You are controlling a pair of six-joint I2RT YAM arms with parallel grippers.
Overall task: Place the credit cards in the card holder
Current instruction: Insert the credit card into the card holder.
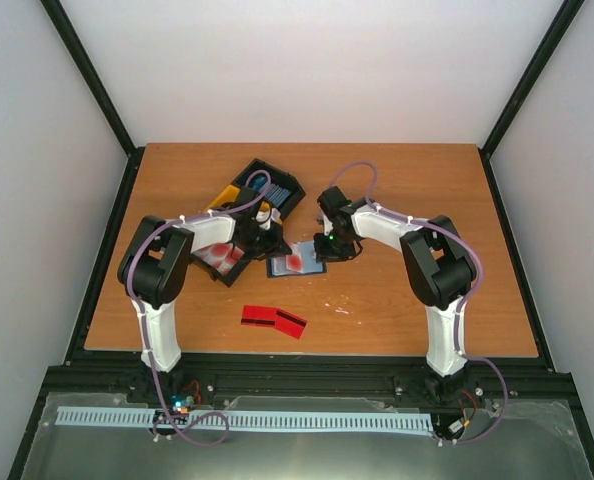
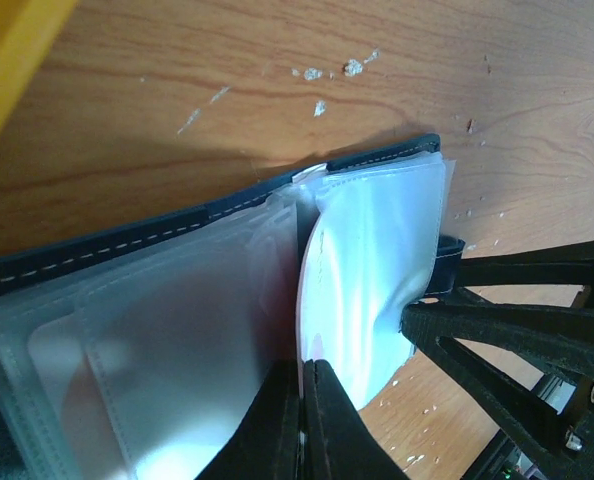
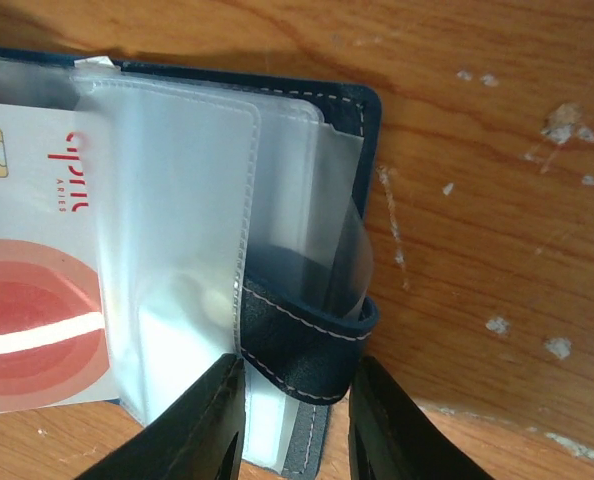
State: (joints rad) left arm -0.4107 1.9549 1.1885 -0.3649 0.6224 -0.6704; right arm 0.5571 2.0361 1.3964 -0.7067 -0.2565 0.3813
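The navy card holder (image 1: 297, 266) lies open on the table, with its clear sleeves up; it also shows in the left wrist view (image 2: 177, 225) and the right wrist view (image 3: 365, 110). A white credit card with red rings (image 3: 37, 300) lies partly under a sleeve. My left gripper (image 1: 270, 240) (image 2: 307, 368) is shut on the thin edge of a white and pink card (image 2: 342, 320) at the sleeves. My right gripper (image 1: 327, 250) (image 3: 292, 430) has its jaws part open on either side of the holder's snap tab (image 3: 297, 345). Two red cards (image 1: 274, 320) lie on the table nearer the arms.
A black bin (image 1: 275, 190) stands behind the left gripper. A yellow-edged tray (image 1: 220, 254) with more red and white cards sits just left of the holder. Its yellow rim (image 2: 7, 50) shows in the left wrist view. The right gripper's fingers (image 2: 497, 340) press close beside my left gripper.
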